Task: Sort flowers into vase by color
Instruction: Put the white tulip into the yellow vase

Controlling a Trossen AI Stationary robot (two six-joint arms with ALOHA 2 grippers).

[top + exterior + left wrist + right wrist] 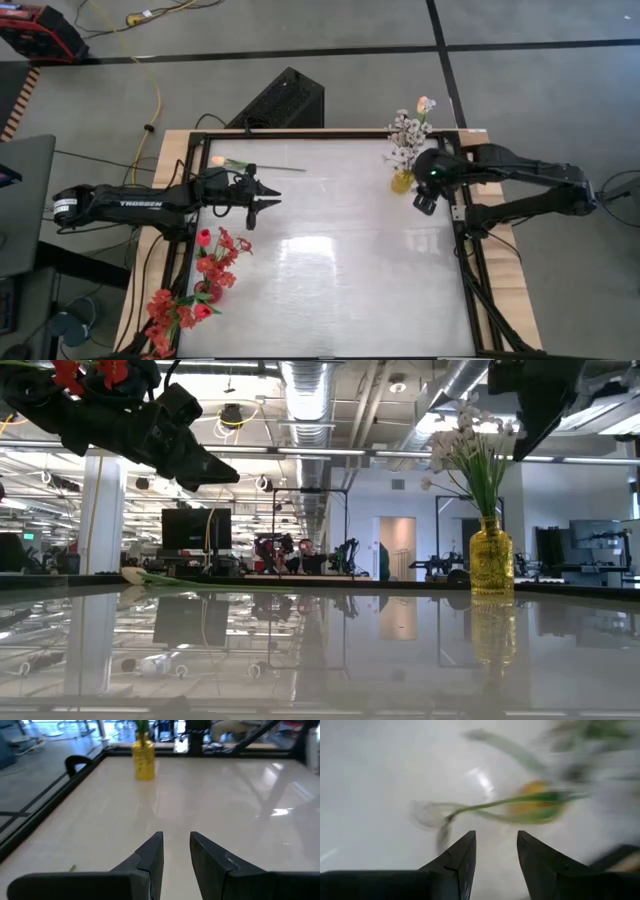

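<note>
A yellow glass vase (402, 181) stands at the table's far right and holds white blossom sprays (406, 135) and a peach tulip (425, 103). The low view shows the vase (491, 560) upright. Another peach tulip (218, 161) lies flat on the table at the far left, its stem pointing right. Red flowers (212, 265) are bunched at the near left corner. My left gripper (268, 202) hovers open above the table, near side of the lying tulip, with nothing between its fingers (176, 837). My right gripper (426, 204) hangs open just beside the vase, pointing down, with nothing in it (496, 837).
The table has a raised black frame (300, 131) around its glossy white top. More red flowers (163, 318) hang over the near left edge. The middle and near right of the table top are bare. A black box (283, 100) sits on the floor beyond the far edge.
</note>
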